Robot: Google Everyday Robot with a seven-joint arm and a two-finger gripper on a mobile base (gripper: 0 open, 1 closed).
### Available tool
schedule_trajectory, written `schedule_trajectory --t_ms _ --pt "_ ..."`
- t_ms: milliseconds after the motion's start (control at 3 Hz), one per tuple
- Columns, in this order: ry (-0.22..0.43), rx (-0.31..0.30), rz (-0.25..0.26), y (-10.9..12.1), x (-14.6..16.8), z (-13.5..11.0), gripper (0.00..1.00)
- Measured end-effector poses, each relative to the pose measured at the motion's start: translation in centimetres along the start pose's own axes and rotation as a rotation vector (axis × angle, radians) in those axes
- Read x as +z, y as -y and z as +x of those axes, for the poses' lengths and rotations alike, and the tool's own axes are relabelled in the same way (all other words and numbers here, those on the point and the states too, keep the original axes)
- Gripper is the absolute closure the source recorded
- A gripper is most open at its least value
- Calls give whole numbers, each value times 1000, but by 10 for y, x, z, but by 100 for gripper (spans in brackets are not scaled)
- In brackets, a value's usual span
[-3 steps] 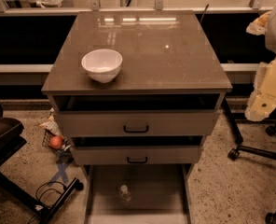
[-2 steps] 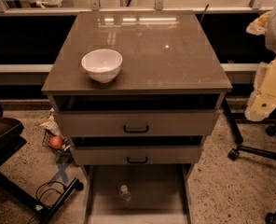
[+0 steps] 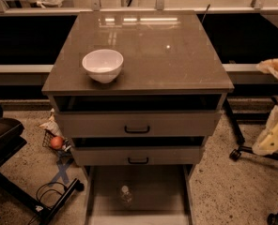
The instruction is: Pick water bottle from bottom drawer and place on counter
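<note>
Standing upright in bottom drawer (image 3: 154, 192): water bottle (image 3: 125, 196), cap up; jaws far right.

One change recorded. The cream arm (image 3: 273, 67) at the right edge sits lower in the camera view than a second ago. Its gripper (image 3: 272, 137) has dropped from level with the tabletop (image 3: 176, 55) front edge to level with the two upper drawers (image 3: 137, 124), well apart from them.

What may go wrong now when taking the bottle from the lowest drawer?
The water bottle stands upright in the bottom drawer, below the middle drawer front; reaching in may hit that front or tip the bottle. The white bowl, left on the counter, could be knocked. The gripper is in view at the right edge.
</note>
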State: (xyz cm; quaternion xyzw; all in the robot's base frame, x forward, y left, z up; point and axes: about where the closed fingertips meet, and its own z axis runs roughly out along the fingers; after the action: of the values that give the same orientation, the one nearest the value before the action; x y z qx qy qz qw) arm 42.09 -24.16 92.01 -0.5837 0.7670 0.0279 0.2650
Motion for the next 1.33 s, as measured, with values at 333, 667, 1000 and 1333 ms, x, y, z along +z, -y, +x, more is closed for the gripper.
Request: schedule_trajectory --t_ms 333,667,1000,1333 --pt "211 102 38 -22 53 60 0" --pt "426 149 53 -33 72 87 0" --pt "456 118 70 -36 77 96 0" --pt "468 124 55 -40 86 94 0"
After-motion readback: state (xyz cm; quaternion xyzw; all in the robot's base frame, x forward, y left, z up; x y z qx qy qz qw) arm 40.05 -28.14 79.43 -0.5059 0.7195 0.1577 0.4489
